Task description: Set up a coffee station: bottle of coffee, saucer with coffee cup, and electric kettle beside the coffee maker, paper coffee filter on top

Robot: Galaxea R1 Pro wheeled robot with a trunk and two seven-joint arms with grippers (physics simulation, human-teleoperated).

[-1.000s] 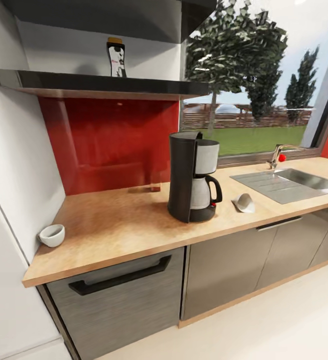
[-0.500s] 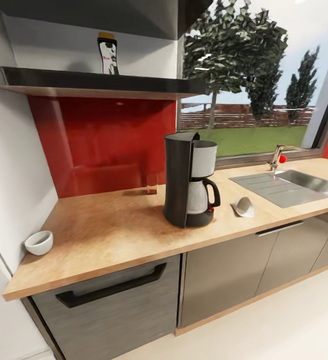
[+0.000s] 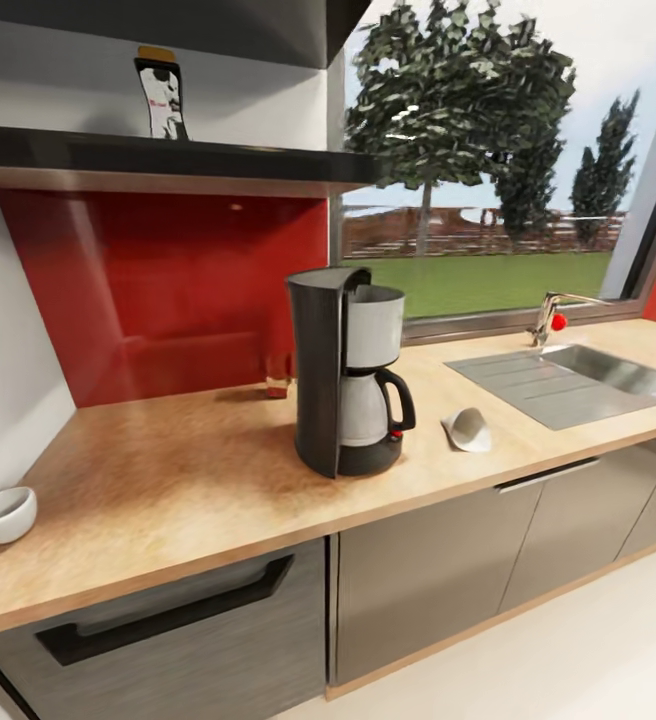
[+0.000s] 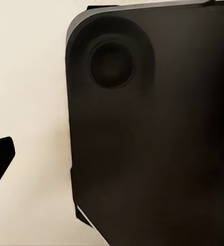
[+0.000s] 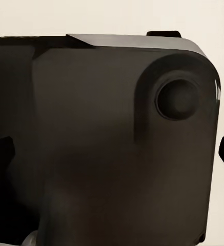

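The tall black coffee maker (image 3: pixel 346 372) with its grey carafe stands mid-way along the tan countertop (image 3: pixel 188 480). Up on the dark shelf at the upper left stands the bottle of coffee (image 3: pixel 163 96), yellow-capped. The white coffee cup (image 3: pixel 1 513) sits at the counter's far left end by the wall. The white paper coffee filter (image 3: pixel 467 430) lies on the counter just right of the coffee maker. The saucer and the electric kettle are out of view. My left gripper (image 4: pixel 112 159) and right gripper (image 5: pixel 112 154) hang open over my dark base and the pale floor, holding nothing.
A steel sink (image 3: pixel 588 375) with a faucet (image 3: pixel 550 315) is set into the counter at the right, below the window. A small glass (image 3: pixel 278 375) stands against the red backsplash. Dark grey drawer fronts (image 3: pixel 168 620) run under the counter.
The head camera has shifted: the whole counter scene has slid leftward in the picture and the cup now sits at the left edge. No object on the counter has moved.
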